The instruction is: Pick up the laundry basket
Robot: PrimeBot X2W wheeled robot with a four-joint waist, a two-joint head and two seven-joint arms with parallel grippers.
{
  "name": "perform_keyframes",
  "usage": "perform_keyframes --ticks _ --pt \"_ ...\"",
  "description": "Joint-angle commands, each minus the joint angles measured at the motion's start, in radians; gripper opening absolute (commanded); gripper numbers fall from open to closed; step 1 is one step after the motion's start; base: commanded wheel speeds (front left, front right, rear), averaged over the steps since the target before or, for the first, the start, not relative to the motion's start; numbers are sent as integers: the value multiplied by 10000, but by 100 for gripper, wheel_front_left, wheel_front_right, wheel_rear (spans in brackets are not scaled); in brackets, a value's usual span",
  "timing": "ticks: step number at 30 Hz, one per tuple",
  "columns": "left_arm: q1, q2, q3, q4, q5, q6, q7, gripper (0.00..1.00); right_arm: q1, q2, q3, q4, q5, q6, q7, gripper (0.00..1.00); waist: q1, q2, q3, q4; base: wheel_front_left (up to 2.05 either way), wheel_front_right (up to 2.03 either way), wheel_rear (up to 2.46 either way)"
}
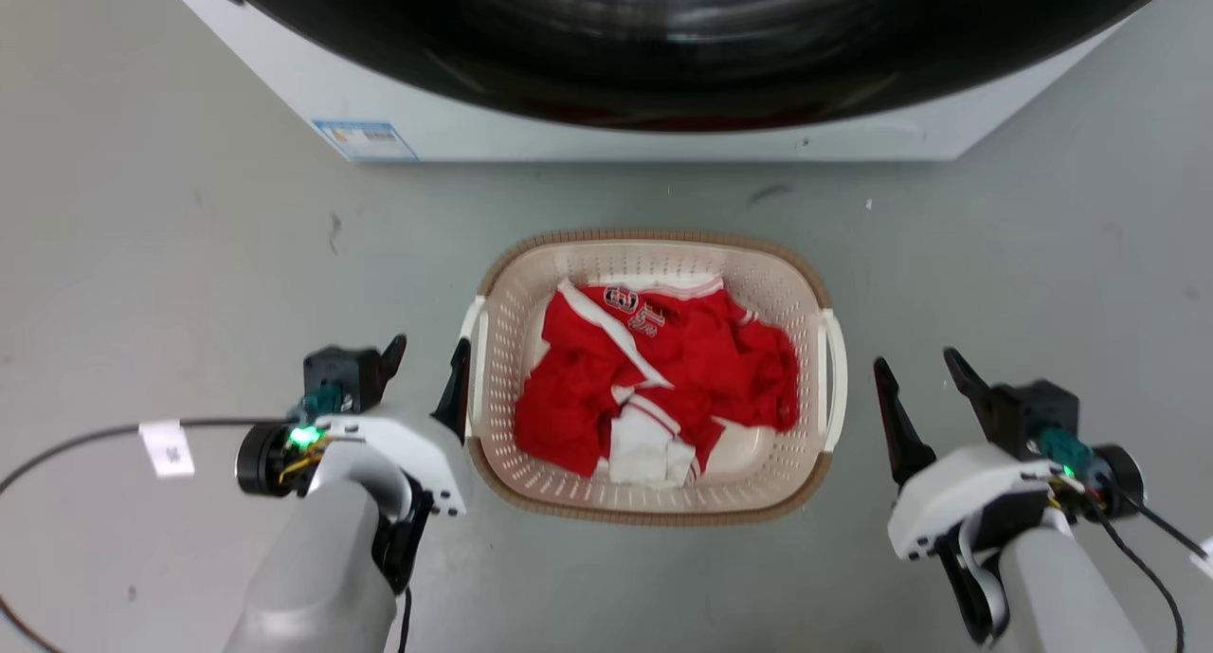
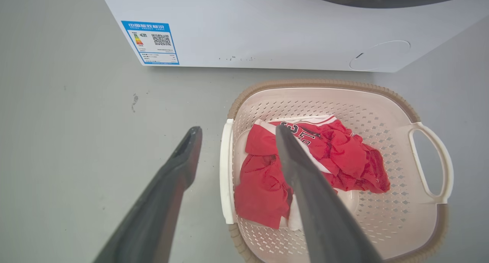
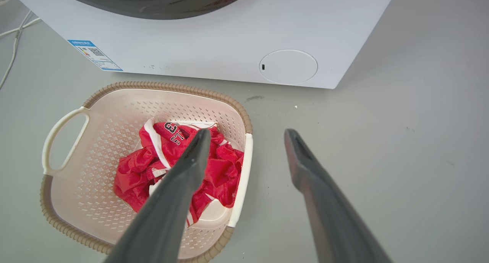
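Laundry basket [image 1: 654,238] (red garment [image 1: 663,369] inside), on floor [image 1: 190,283]

A smooth grey floor [image 1: 142,283] is seen, on which everything stands. A white washer [image 1: 569,132] is set at the far side, with a blue label [image 1: 365,139] stuck low at its front left corner. A basket [image 1: 654,236] is placed just before the washer, with a strip of bare floor left between them. A dark cable [image 1: 85,437] with a white tag [image 1: 167,447] is laid at the left. A dark scuff [image 1: 334,228] is marked left of the basket, and a smudge [image 1: 768,193] near the washer's base. Pale cords [image 3: 15,37] are trailed past the labelled corner.
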Motion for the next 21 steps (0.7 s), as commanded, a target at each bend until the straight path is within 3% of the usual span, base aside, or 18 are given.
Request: perform_keyframes --ticks 1,10,21 --pt "-407 57 -202 279 -270 -23 91 100 -458 1 100 302 31 -3 -40 100 -2 0 747 -53 0 0 0" --pt "-1685 478 -1548 1605 -1958 -28 787 100 -2183 0 543 2679 209 -3 75 100 -2 0 1784 -136 0 0 0" --pt "-2741 899 -3194 2113 -3792 -29 1834 100 -4129 0 872 5117 395 -3 309 100 -2 0 2682 -54 0 0 0"
